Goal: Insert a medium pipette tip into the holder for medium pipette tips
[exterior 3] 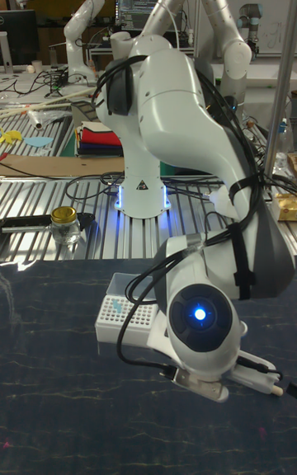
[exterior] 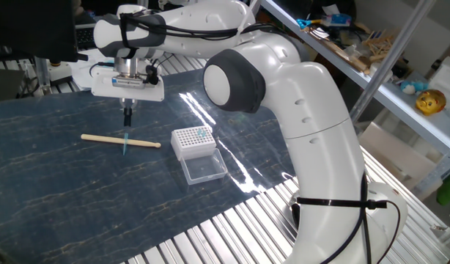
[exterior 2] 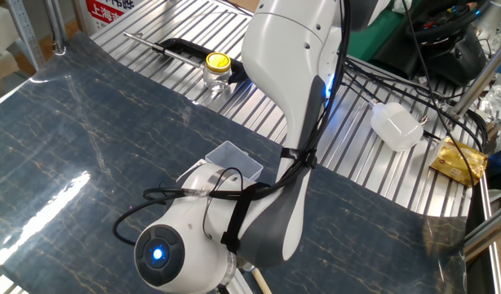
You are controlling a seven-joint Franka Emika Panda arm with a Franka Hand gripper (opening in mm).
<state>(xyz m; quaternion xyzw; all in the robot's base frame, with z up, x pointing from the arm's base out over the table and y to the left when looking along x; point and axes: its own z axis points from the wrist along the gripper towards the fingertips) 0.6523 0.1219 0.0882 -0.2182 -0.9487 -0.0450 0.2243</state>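
One fixed view: gripper (exterior: 127,117) hanging above the mat, fingers drawn narrow and empty, directly over the medium pipette tip (exterior: 127,144), which lies across the wooden stick (exterior: 120,139); holder (exterior: 193,141) well to the right, lid open flat in front. The other fixed view: arm body covers the middle of the frame, only the clear lid (exterior 2: 234,158) showing, tip and fingers hidden. Tall fixed view: holder (exterior 3: 124,319) part-visible behind the wrist, tip hidden; advice: open slightly, descend straight, pinch the tip clear of the stick.
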